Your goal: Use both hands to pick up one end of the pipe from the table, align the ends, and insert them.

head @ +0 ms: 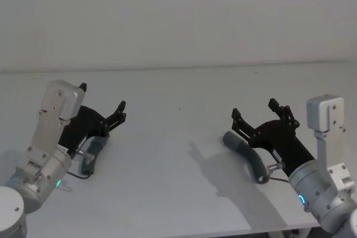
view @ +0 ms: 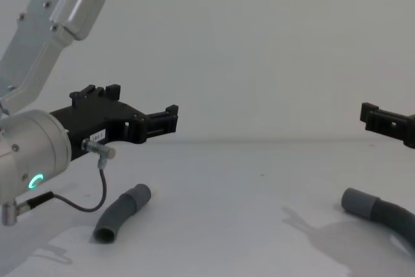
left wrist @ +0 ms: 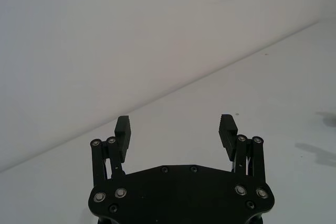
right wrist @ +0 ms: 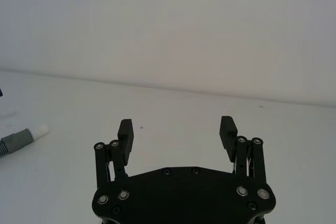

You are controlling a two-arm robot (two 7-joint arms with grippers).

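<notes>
- short pipe [view: 122, 213] lies on table [head: 167, 154], left side, under left gripper [head: 102, 96]
- longer pipe [head: 248, 155] lies on table, right side, under right gripper [head: 254, 108]
- pipes well apart, both toward table's front

It looked like a bare robotics test lab: a plain matte white flat table [head: 178, 90] spread under the black plastic fingers [left wrist: 228, 129], and a blank pale wall [head: 178, 15] rose beyond their tips.
</notes>
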